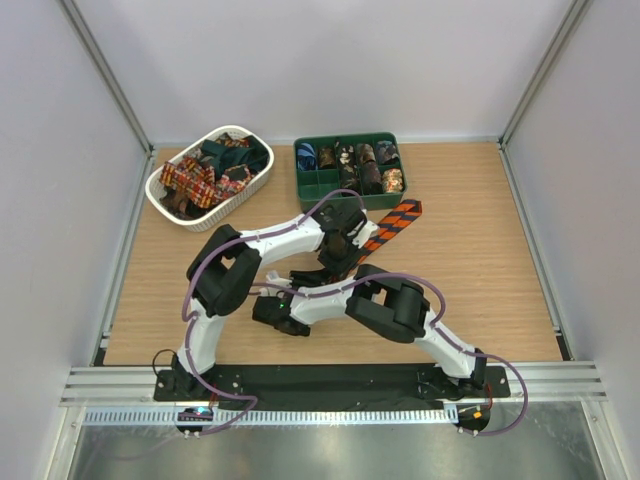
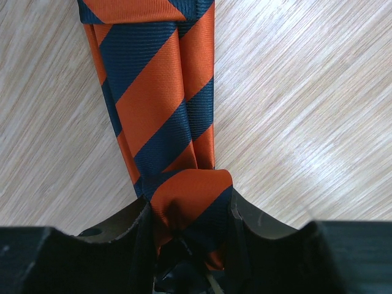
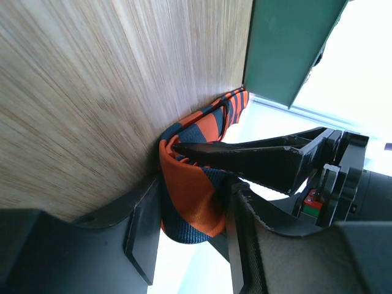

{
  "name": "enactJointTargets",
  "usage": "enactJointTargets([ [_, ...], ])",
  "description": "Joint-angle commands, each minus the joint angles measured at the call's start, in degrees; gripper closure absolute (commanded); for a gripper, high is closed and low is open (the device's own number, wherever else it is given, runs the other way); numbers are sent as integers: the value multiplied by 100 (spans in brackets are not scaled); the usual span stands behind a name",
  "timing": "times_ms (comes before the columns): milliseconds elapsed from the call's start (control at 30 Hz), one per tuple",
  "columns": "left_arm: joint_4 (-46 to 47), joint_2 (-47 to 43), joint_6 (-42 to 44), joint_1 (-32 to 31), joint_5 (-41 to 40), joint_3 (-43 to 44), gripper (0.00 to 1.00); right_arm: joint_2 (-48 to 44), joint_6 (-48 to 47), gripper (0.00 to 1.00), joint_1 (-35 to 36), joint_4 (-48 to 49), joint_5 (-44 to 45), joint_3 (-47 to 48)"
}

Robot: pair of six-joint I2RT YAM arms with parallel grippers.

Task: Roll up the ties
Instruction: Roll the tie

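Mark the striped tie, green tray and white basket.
striped tie (image 2: 153, 104): left wrist view, on an orange stripe mid-fabric.
green tray (image 1: 298, 170): top external view, on its left rim.
white basket (image 1: 240, 203): top external view, on its near wall.

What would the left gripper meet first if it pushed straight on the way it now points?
The orange-and-black striped tie that the left gripper now pinches; directly behind it, the wooden table, though how near is unclear.

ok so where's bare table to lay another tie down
Biggest bare patch: table right of the striped tie, out to the right wall. Smaller one at left, in front of the basket. Crowded mid-table, where left gripper and right gripper hold that tie.
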Motion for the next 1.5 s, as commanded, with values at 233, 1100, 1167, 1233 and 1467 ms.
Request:
enactJointTargets([
  [233,-1875,667,-245,-189,131,-650,65,-478,187,99,-225,30,-1087,-179],
  [1100,-1375,272,-192,-75,-766,572,23,-540,169,99,92,22,-1377,-188],
  [1167,-1295,193,-184,-40,-1020,677,21,-558,169,99,100,13,-1421,-188],
  [1233,-1216,158,-192,4,-1099,765,21,-558,187,99,109,4,-1439,-205],
  [1467,-847,26,-166,127,-881,1169,20,-532,222,99,136,-22,-1483,-188],
])
